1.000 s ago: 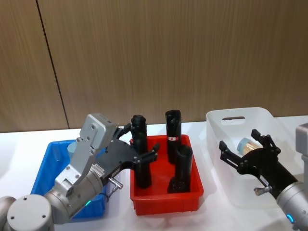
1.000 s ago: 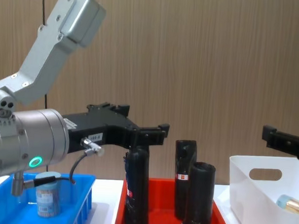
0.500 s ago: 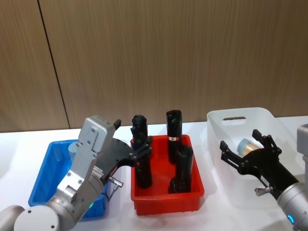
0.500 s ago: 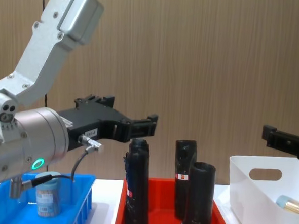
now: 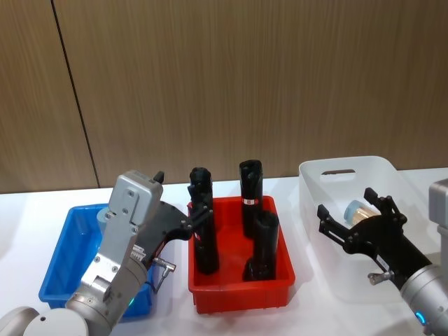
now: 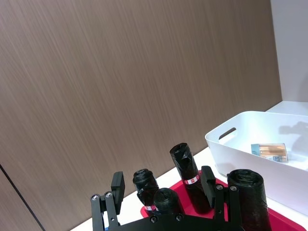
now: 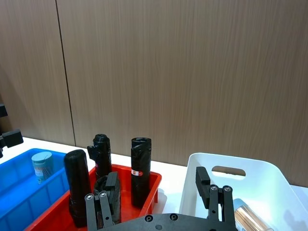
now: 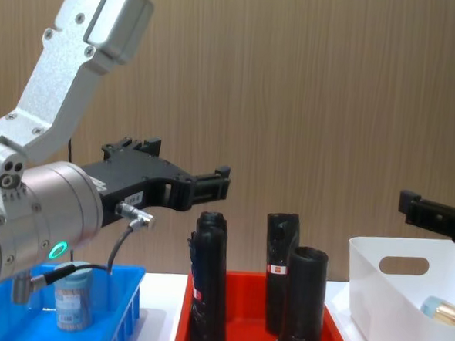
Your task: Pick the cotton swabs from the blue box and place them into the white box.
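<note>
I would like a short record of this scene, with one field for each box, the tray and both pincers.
blue box: holds the upright swab jar
white box: holds the lying swab jar
red tray: between the boxes, with black tubes standing in it
left pincer: open, empty, raised near the red tray's left side
right pincer: open, empty, above the white box
</note>
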